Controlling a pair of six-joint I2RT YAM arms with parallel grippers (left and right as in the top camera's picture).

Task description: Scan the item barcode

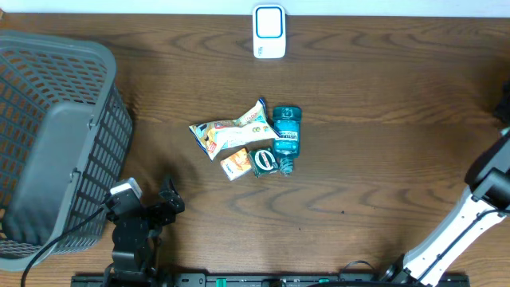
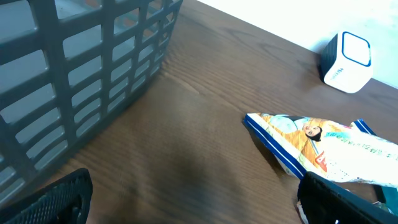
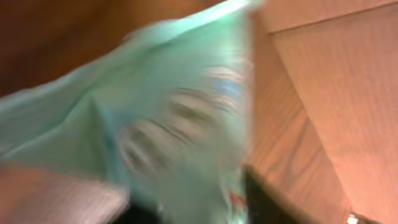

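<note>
Left jaws wide; crinkly snack pouch (image 2: 323,146), latticed plastic basket (image 2: 93,68).

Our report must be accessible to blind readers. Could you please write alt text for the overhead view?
A snack bag, a blue bottle, an orange pack and a green pack lie clustered at centre, with a white scanner at the top edge. A gray basket stands at left; the left gripper rests open near it.
</note>
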